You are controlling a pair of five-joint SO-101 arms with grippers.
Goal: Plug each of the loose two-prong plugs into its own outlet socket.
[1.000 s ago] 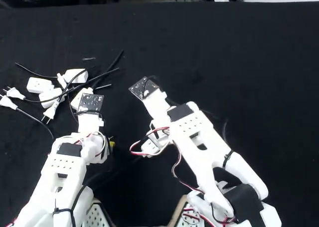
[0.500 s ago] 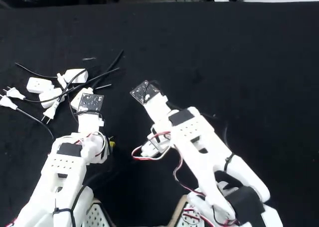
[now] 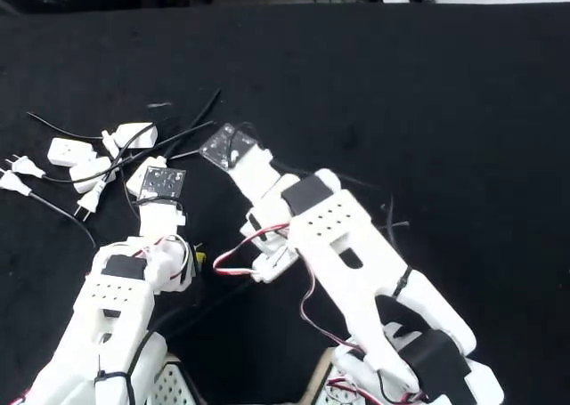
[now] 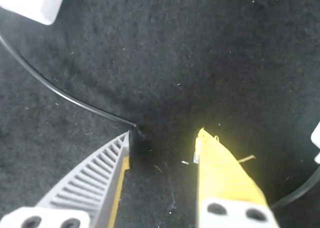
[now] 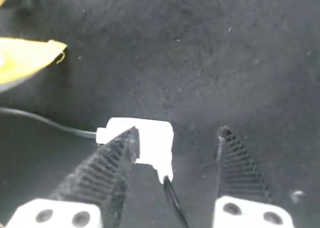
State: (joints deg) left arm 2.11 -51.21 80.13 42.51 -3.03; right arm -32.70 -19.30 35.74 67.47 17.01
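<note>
Several white outlet sockets (image 3: 69, 150) and two-prong plugs (image 3: 25, 166) on black cables lie in a tangle at the table's left. My left gripper (image 3: 160, 182) sits at the tangle's near edge. It stands open (image 4: 164, 134) over bare cloth, with a black cable (image 4: 65, 97) ending by its grey finger (image 4: 100, 173). My right gripper (image 3: 228, 147) is just right of the tangle. It is open (image 5: 177, 133), with a white outlet socket, a plug already in it, lying on the cloth by its left finger (image 5: 100, 178).
Black cloth (image 3: 401, 93) covers the whole table, and its far side holds nothing, but black cable lies beside the right arm. The left gripper's yellow finger (image 5: 25, 60) appears in the right wrist view, close by. A white socket corner (image 4: 35, 2) lies ahead of the left gripper.
The right arm has swung left and a little farther out, bringing its gripper close to the tangle and the left gripper. The left arm has not moved.
</note>
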